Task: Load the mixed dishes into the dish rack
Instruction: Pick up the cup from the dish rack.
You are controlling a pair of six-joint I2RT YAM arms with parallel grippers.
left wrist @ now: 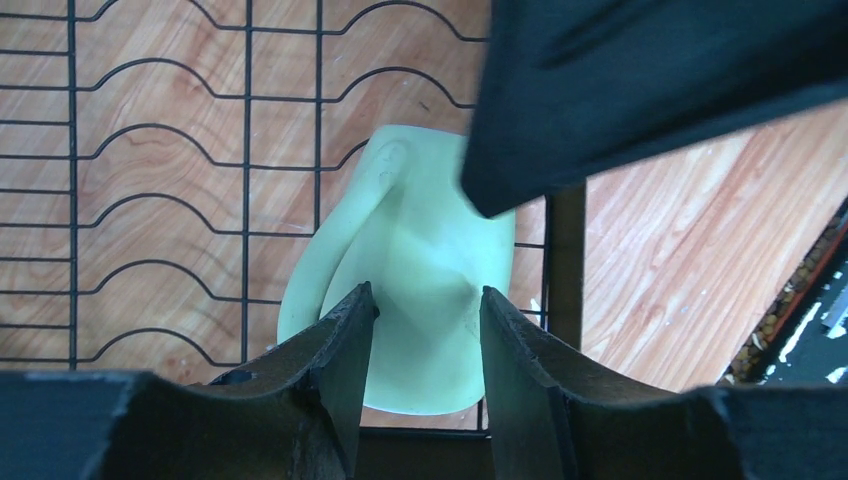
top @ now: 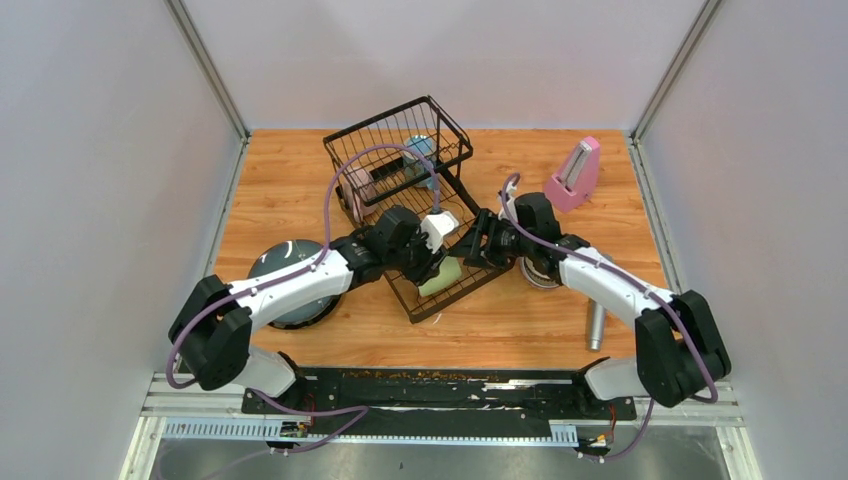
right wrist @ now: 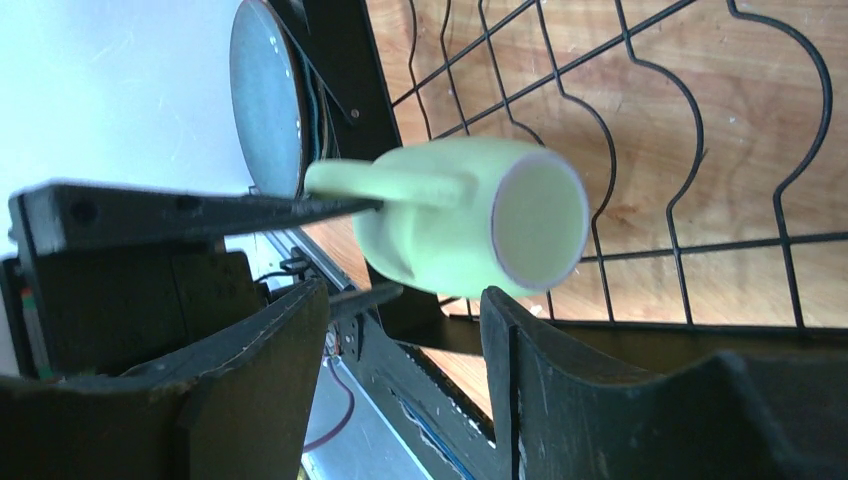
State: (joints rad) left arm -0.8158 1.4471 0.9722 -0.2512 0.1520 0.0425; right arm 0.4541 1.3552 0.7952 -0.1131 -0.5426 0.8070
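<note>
A pale-green mug (top: 441,276) (left wrist: 420,250) (right wrist: 460,225) lies on its side on the wavy low tray of the black wire dish rack (top: 400,140) (left wrist: 160,200) (right wrist: 700,150), at the tray's near corner. My left gripper (top: 433,262) (left wrist: 425,295) hangs over it, jaws open, one finger on each side of the mug by its handle. My right gripper (top: 478,240) (right wrist: 405,300) is open and empty, with the mug just past its fingertips. In the tall basket stand a blue mug (top: 420,150) and a pink mug (top: 360,185).
A dark speckled plate (top: 285,265) (right wrist: 265,100) lies left of the rack, partly under my left arm. A patterned bowl (top: 541,273) sits under my right arm. A pink metronome (top: 575,175) stands at the back right; a silver microphone (top: 596,325) lies front right.
</note>
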